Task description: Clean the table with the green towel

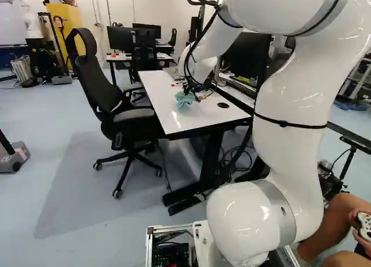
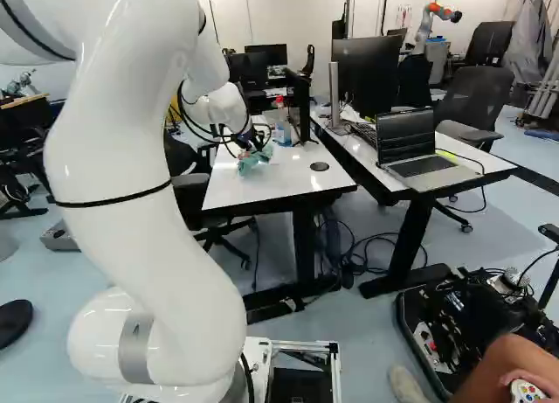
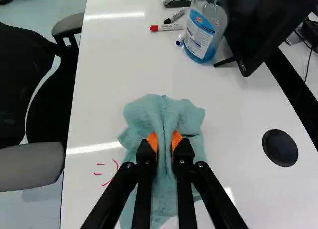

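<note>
In the left base view my gripper [image 1: 190, 88] is low over the white table [image 1: 166, 113], at the green towel [image 1: 184, 100]. Seen from the wrist, the gripper [image 3: 165, 142] is shut on the green towel [image 3: 164, 114], with a fold of cloth pinched between its orange pads. The towel lies bunched on the tabletop [image 3: 238, 154] and spreads out under the fingers. Red pen marks [image 3: 107, 173] show on the table beside the towel, toward the chair.
A blue-labelled bottle [image 3: 201, 33], markers [image 3: 166, 27] and a monitor [image 3: 268, 20] stand or lie ahead of the gripper. An office chair [image 1: 110, 99] is against the table's side. A laptop [image 2: 415, 149] sits on the neighbouring table. A person's hand holds a controller [image 1: 364, 225].
</note>
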